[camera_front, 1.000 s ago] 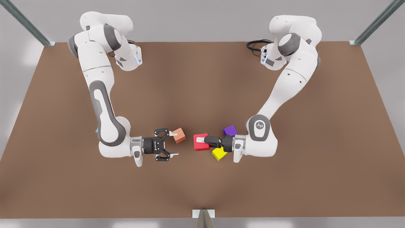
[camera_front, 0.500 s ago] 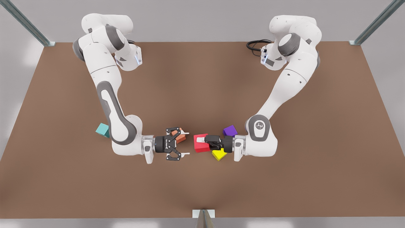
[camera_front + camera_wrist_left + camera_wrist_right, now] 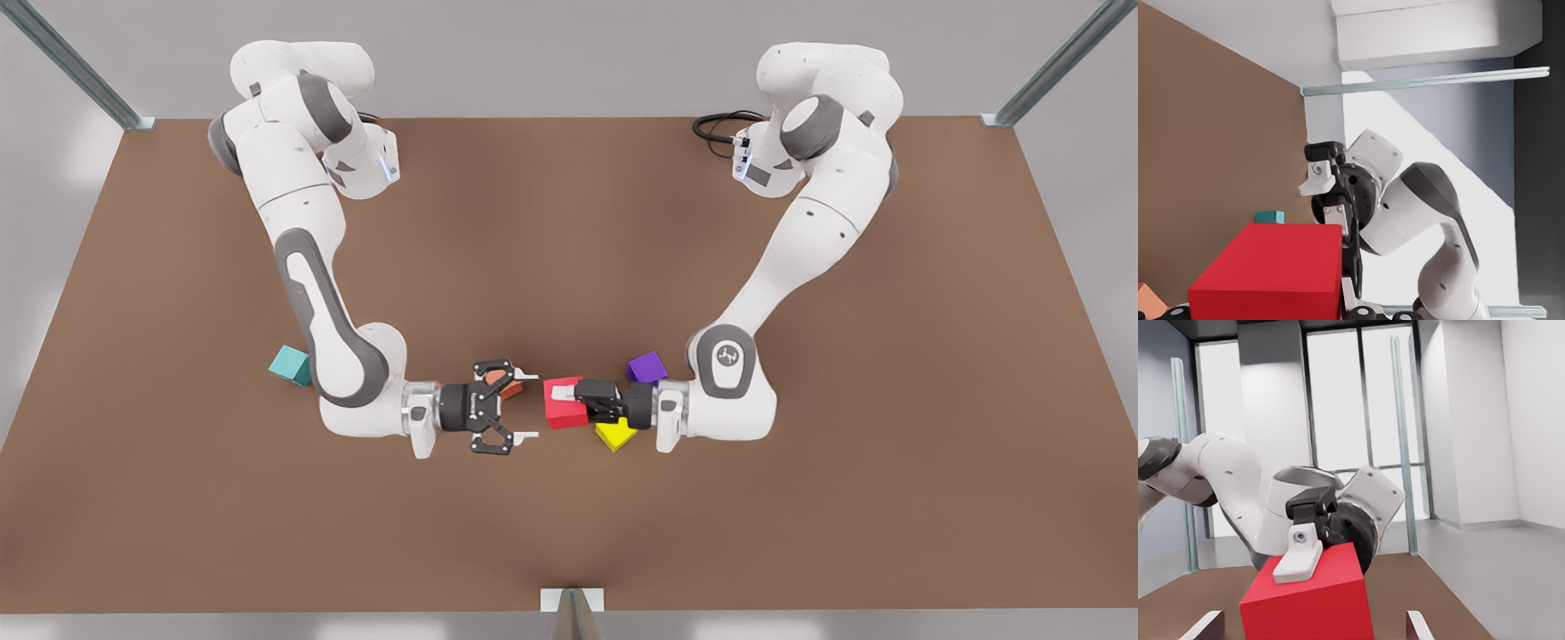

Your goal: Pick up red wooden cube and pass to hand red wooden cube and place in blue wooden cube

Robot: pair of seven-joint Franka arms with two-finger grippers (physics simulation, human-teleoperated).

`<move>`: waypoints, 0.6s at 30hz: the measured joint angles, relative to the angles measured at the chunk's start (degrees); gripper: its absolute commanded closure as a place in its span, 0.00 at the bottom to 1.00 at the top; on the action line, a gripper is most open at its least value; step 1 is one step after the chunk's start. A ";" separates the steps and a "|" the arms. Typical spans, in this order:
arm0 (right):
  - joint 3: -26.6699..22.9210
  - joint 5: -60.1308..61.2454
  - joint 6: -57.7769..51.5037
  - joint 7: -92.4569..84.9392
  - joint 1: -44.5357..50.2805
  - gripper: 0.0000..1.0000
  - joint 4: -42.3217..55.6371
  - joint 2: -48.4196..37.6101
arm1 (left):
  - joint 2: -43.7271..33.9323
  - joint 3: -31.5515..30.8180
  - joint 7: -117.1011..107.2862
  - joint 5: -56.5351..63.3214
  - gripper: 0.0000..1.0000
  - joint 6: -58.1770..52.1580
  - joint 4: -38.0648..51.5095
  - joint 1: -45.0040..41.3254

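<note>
- Brown table (image 3: 569, 222) spans the front view, with both Franka arms mounted at its far edge and reaching toward the near middle.
- White left arm (image 3: 782, 258) stands on the front view's right. Its forearm lies level above the table and points toward the front view's left.
- White right arm (image 3: 302, 249) stands on the front view's left, with its forearm level and pointing back at the other arm.
- Left gripper (image 3: 565, 398) is clamped on the red wooden cube (image 3: 558, 414). One pale finger lies across the cube's upper face, which also shows in the right wrist view (image 3: 1298, 563).
- Right gripper (image 3: 530, 406) has its fingers spread wide. Their tips are just short of the red cube's face, not touching it. In the right wrist view its own fingertips (image 3: 1205, 623) stand either side of the cube (image 3: 1305, 603), apart from it.
- Red wooden cube is held clear of the table between the two grippers, near the table's middle.
- Blue wooden cube (image 3: 289, 364), teal in colour, rests on the table beside the right arm's elbow, well apart from the red cube. The left wrist view shows it beyond the red cube (image 3: 1269, 217).
- Salmon-orange cube (image 3: 510, 389) lies partly hidden behind the right gripper's upper finger.
- Purple cube (image 3: 646, 366) and yellow cube (image 3: 613, 435) lie on either side of the left wrist.
</note>
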 measured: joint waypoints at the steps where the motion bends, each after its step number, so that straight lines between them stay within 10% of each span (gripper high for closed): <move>1: 0.15 0.01 0.08 -0.24 0.00 0.00 0.03 0.03 | 0.14 -0.01 0.06 -0.58 0.43 -0.01 -0.01 0.02; 18: 2.74 0.06 3.53 -2.40 0.76 0.00 1.40 1.01 | 0.45 -0.06 0.82 -2.47 0.43 -0.01 -0.03 -0.04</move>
